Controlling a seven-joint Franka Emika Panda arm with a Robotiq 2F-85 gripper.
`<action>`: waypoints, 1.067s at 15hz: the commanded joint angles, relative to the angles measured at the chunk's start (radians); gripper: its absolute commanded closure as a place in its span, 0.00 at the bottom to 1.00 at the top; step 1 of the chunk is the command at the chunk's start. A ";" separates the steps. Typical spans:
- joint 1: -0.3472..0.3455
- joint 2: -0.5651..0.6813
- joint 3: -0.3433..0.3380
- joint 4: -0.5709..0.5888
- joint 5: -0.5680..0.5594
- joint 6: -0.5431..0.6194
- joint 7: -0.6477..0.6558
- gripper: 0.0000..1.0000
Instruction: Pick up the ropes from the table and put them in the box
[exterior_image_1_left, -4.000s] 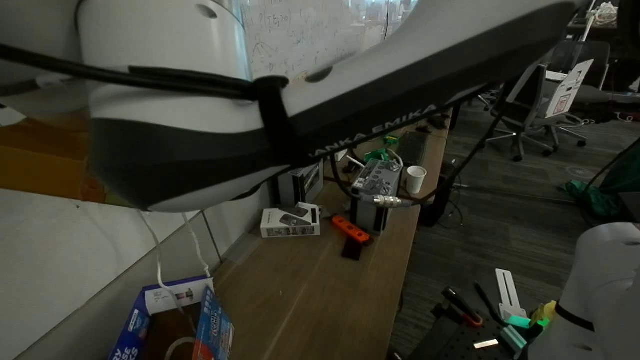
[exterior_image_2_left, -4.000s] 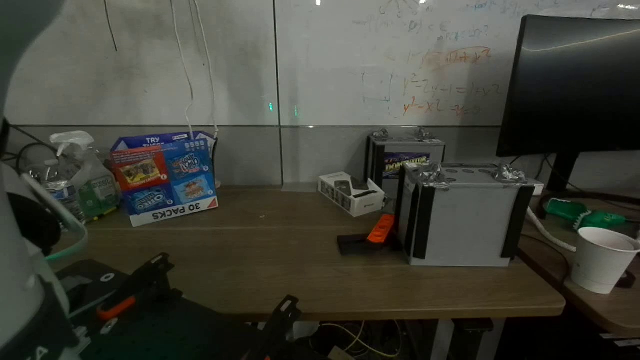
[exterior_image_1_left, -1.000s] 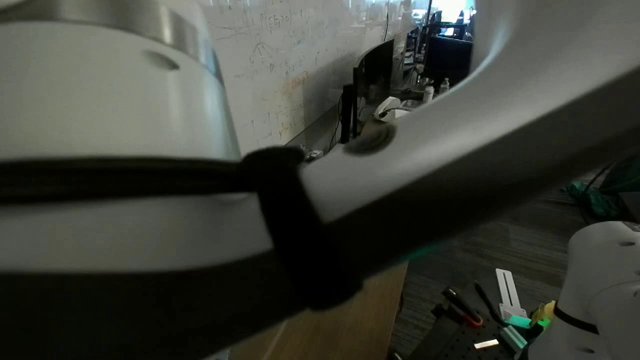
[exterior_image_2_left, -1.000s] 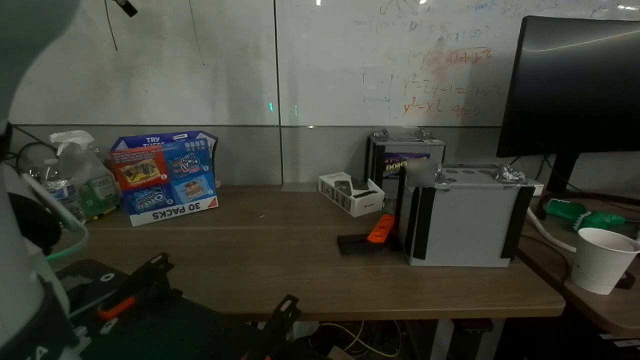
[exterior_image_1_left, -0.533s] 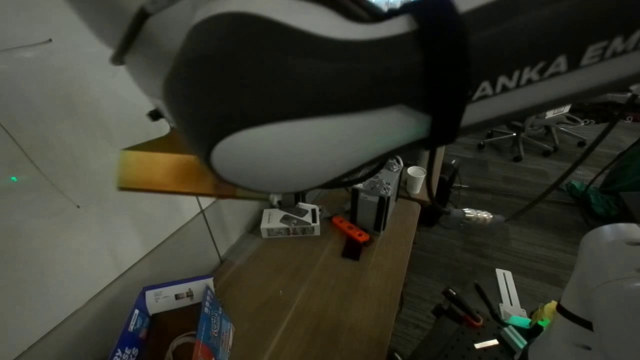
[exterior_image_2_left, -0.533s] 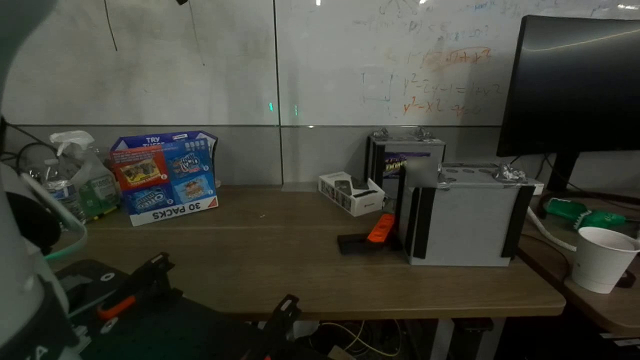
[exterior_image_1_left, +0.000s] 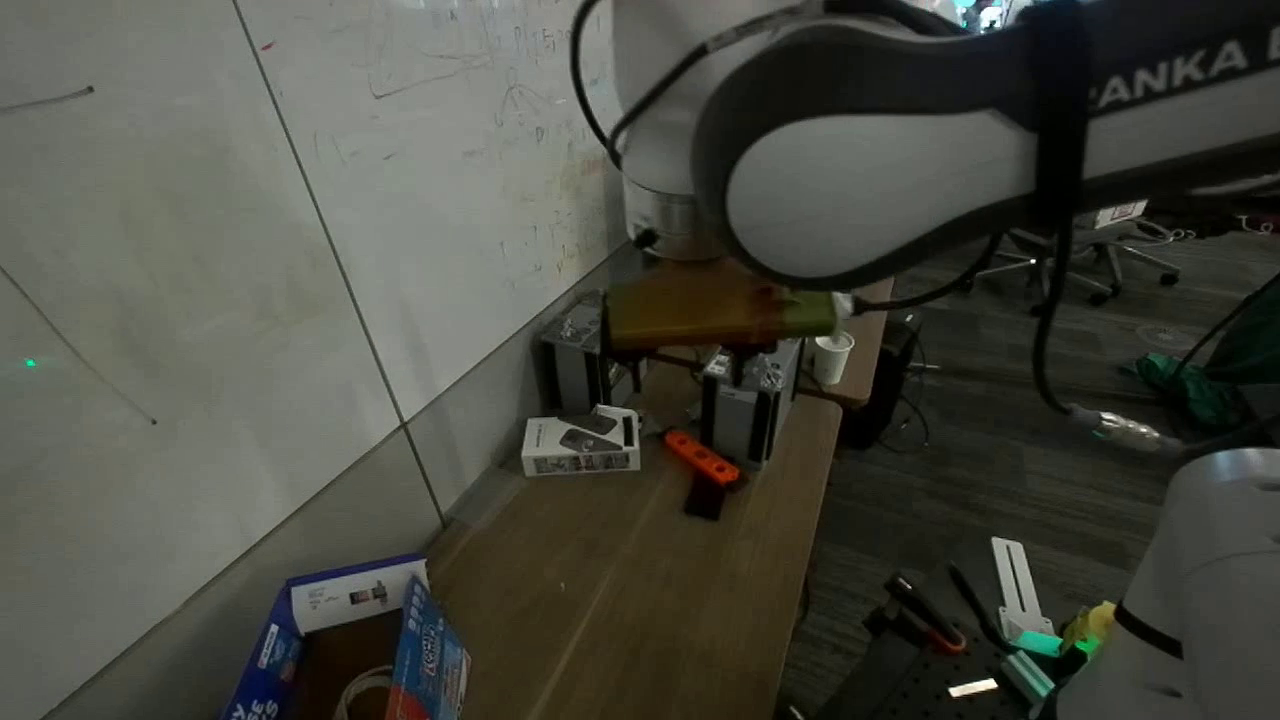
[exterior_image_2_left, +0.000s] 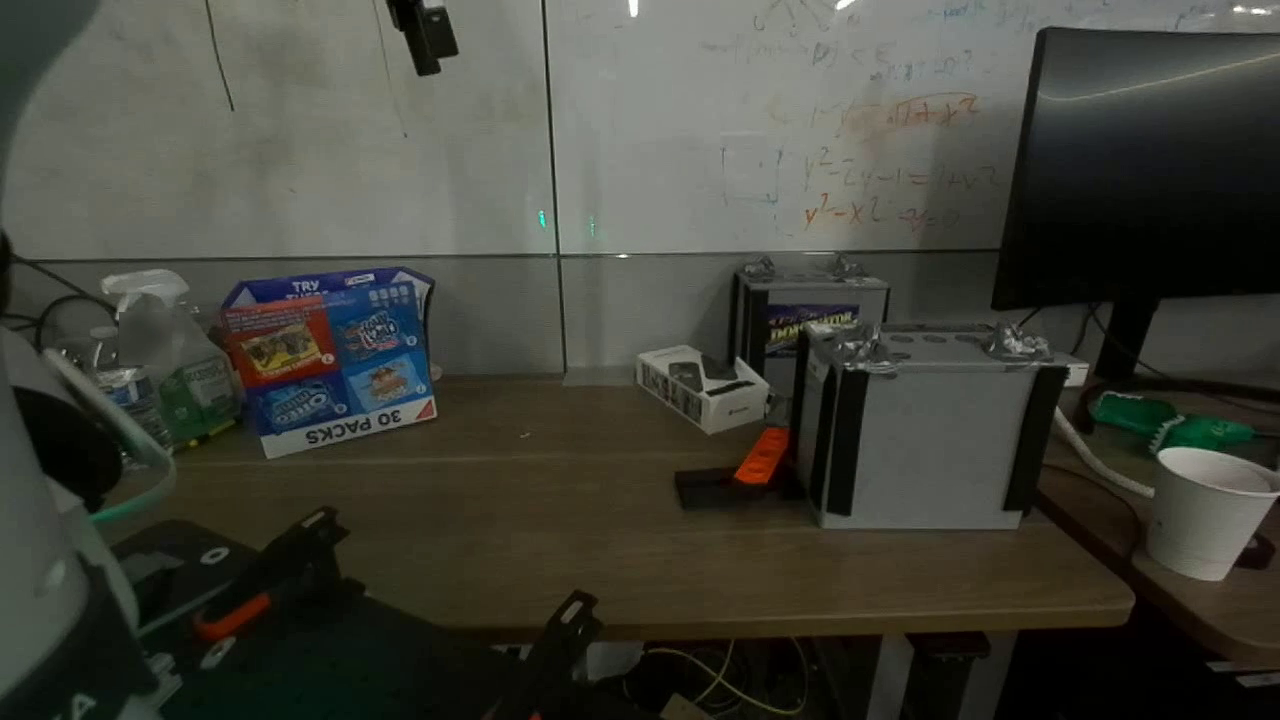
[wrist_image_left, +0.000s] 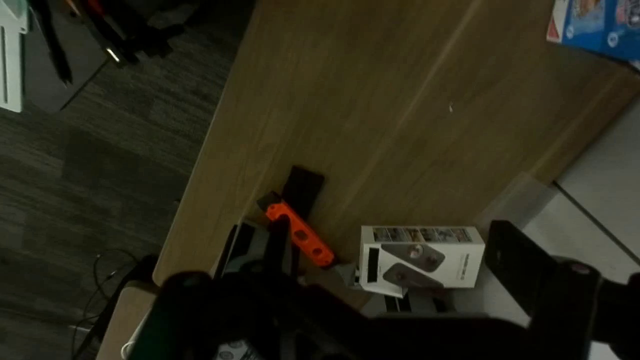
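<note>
Ropes (exterior_image_1_left: 360, 682): inside the blue box (exterior_image_1_left: 432, 645); a curved white stretch of cord shows, the rest hidden from sight.
Box: upright on the table (exterior_image_1_left: 650, 600) near the wall (exterior_image_2_left: 495, 315), open at the top, blue with white and red patches; seen in both exterior views.
Spray bottle (exterior_image_2_left: 178, 350): just beside the box.
Gripper (wrist_image_left: 390, 225): above the table, toward the front grey case (exterior_image_2_left: 935, 450) and well apart from the box.
Fingers (wrist_image_left: 520, 270): released, spread well apart; in the wrist view the white carton (wrist_image_left: 422, 262) shows between them but lies lower, resting on the table.
Orange tool (wrist_image_left: 308, 243): lying across a flat black piece (wrist_image_left: 302, 185), near the carton and just beside the front grey case.
Rear grey case (exterior_image_2_left: 868, 305): behind the front one in an exterior view, close to the wall.
Paper cup (exterior_image_2_left: 1205, 520): upright on an adjoining table (exterior_image_2_left: 1225, 625), well apart from the box.
Monitor (exterior_image_2_left: 1140, 170): dark-screened, behind the paper cup.
</note>
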 joint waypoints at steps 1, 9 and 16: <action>0.052 -0.244 -0.099 -0.222 0.040 -0.039 -0.242 0.00; -0.100 -0.502 0.075 -0.349 0.065 -0.245 -0.758 0.00; -0.135 -0.523 -0.055 -0.342 0.047 -0.144 -1.130 0.00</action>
